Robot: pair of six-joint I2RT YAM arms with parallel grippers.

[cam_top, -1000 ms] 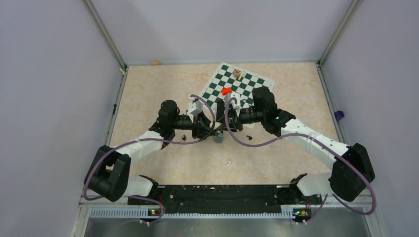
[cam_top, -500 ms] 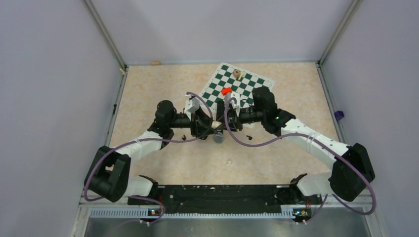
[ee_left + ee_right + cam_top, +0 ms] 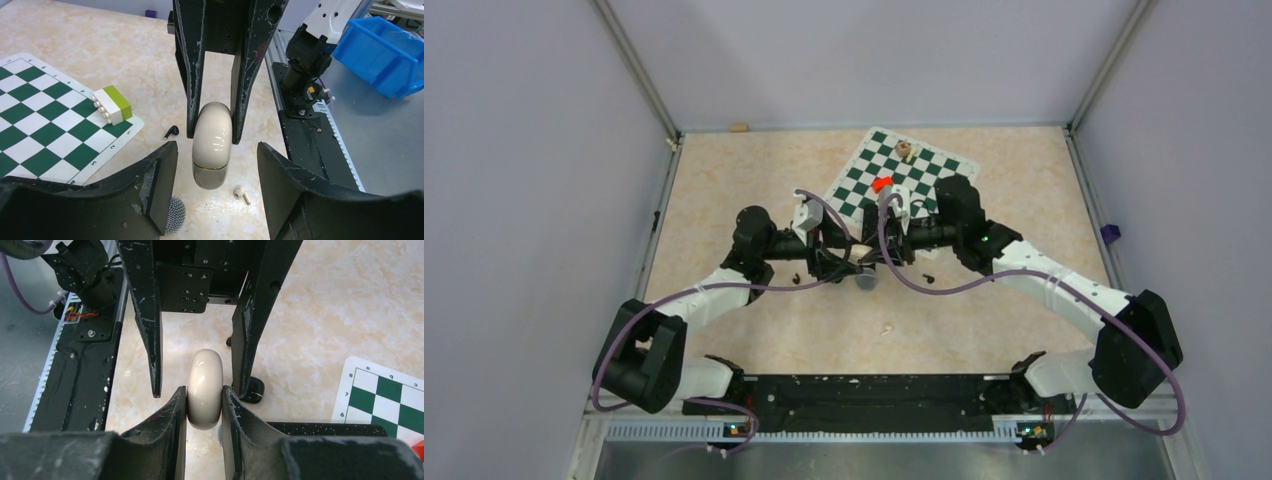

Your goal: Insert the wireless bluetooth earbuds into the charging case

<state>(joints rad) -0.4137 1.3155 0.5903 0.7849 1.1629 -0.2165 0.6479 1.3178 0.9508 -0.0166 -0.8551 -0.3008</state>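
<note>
On the marbled table [image 3: 724, 200] the green-and-white chessboard [image 3: 924, 165] lies tilted toward the far right, and both arms reach in to meet just off its near edge. The left gripper [image 3: 215, 147] has its jaws spread wide; its fingers stand on either side of the charging case [image 3: 211, 170] with a gap on each side, touching nothing. The right gripper [image 3: 203, 392] has its jaws pressed against the case's two flat sides, pinching it off the table. The case is cream and glossy, with a thin seam line and the lid looking shut, and it hangs just off the board's near edge. A white and yellow-green block [image 3: 114, 104] sits on the board's near border, and a red piece [image 3: 882, 184] stands further in on the board. The mesh head of a microphone [image 3: 175, 223] shows on the table just off the board. The black earbud [image 3: 171, 131] lies on the table just beside the board's near corner, close to the block. The off-white earbud [image 3: 242, 193] lies further from the board, toward the arm bases. Neither bud is in the case.
</note>
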